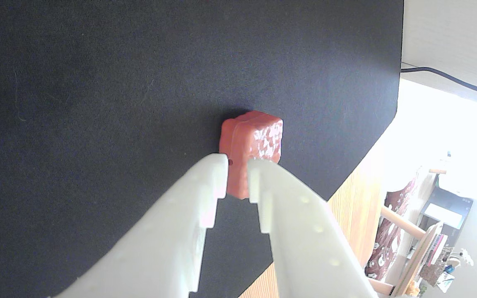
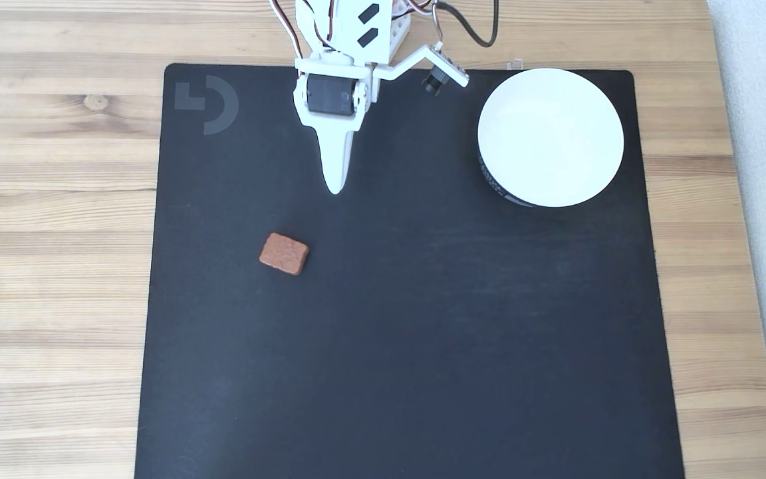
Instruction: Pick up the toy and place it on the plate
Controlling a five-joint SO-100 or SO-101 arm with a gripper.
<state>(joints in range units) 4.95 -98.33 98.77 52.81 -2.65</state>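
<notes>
The toy [image 2: 284,253], a small reddish-brown block with a bumpy top, lies flat on the black mat, left of centre in the fixed view. My white gripper [image 2: 335,188] hangs above the mat's far side, pointing down, apart from the toy and up and to the right of it. In the wrist view the toy [image 1: 251,145] shows just beyond the gripper [image 1: 238,159], whose fingers stand almost together with nothing held. The plate [image 2: 550,136], a round white dish with a dark outer band, sits empty at the mat's far right corner.
A black mat [image 2: 423,332] covers most of the wooden table [image 2: 50,199]. Wires and the arm's base [image 2: 356,26] sit at the mat's far edge. A dark cable [image 1: 449,76] runs past the mat's corner in the wrist view.
</notes>
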